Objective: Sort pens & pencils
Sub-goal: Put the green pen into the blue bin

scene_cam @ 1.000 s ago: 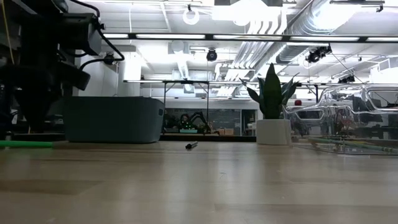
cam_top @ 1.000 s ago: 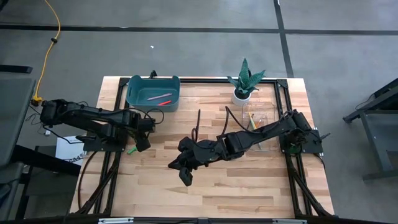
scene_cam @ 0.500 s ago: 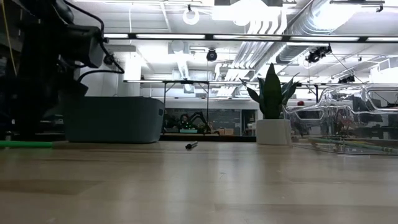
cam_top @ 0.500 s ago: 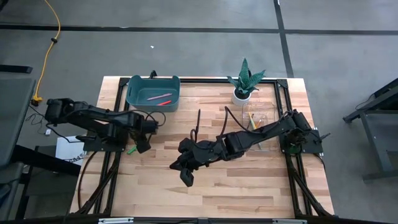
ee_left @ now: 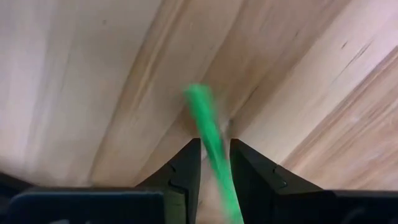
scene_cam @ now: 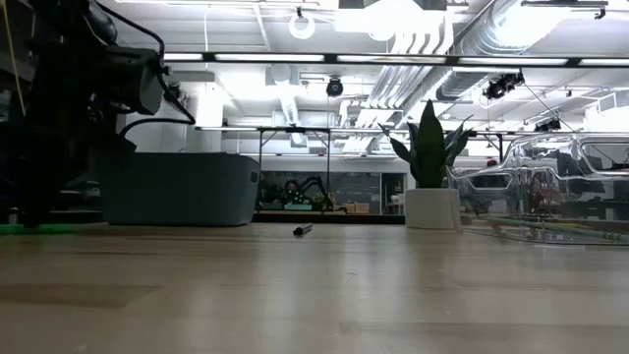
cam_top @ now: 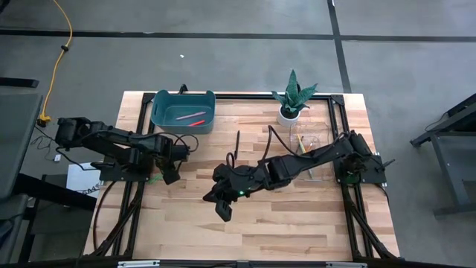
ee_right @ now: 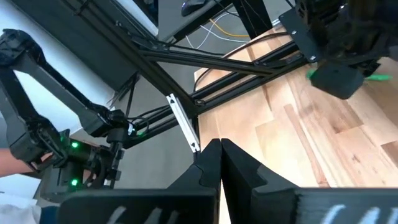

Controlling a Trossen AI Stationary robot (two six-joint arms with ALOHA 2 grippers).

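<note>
The green pen (ee_left: 207, 121) lies on the wooden table near its left edge, and my left gripper (ee_left: 215, 163) stands over it, partly open. In the high view my left gripper (cam_top: 169, 174) hides nearly all of the pen. In the low view only a strip of the green pen (scene_cam: 18, 229) shows, on the table top. My right gripper (cam_top: 223, 211) hovers shut and holding nothing over the table's middle, its fingers together in its wrist view (ee_right: 218, 163). A pink pen and a red-orange pen (cam_top: 195, 121) lie in the teal bin (cam_top: 159, 112). A black pen (scene_cam: 302, 231) rests on the table. My left gripper has the green pen's shaft (ee_left: 216, 150) between its two fingers, one on each side, the pen running lengthwise through the narrow gap. The fingers come from above, pointing down. The pen lies on the table.
A potted plant (cam_top: 292, 100) stands at the far edge, and a clear container (cam_top: 309, 144) holding slim pencils sits beside it on the right. The teal bin is at the far left. Black frame rails (ee_right: 180, 115) border the table. Bare wood lies along the near side.
My left gripper has come down onto the green pen, which now shows much less in the high and low views. The right arm has kept still.
</note>
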